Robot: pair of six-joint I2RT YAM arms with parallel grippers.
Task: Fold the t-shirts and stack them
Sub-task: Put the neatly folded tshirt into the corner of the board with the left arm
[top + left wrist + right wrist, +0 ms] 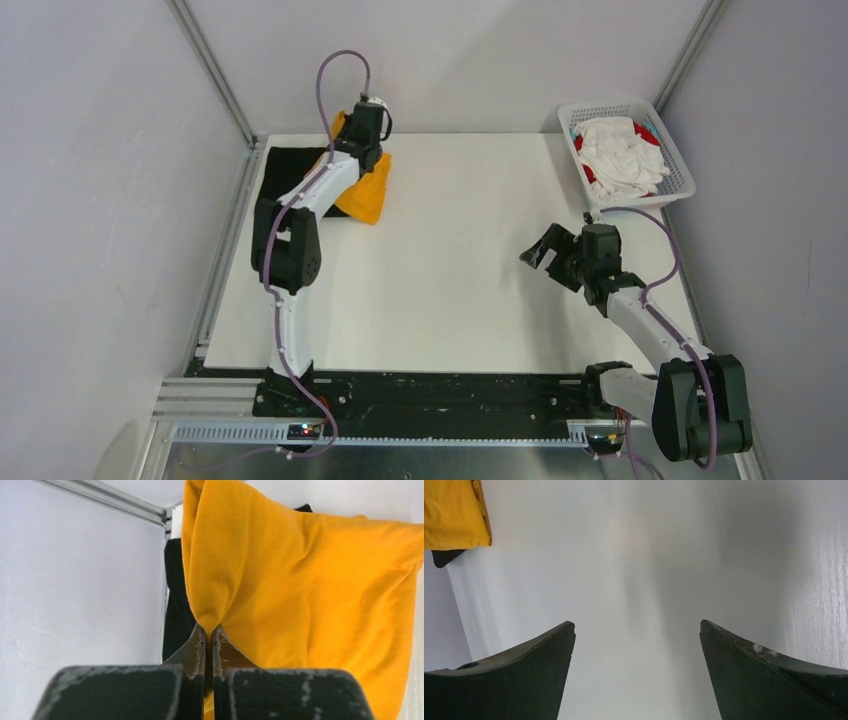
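Our left gripper (207,628) is pinched closed on a fold of the mustard-orange t-shirt (300,605), which bunches just beyond its fingertips and partly covers the black t-shirt (283,175) beneath. Only the top view shows us the white t-shirt (620,155) heaped in the basket (678,160), beyond our right gripper (636,630), which is spread wide and holds nothing.
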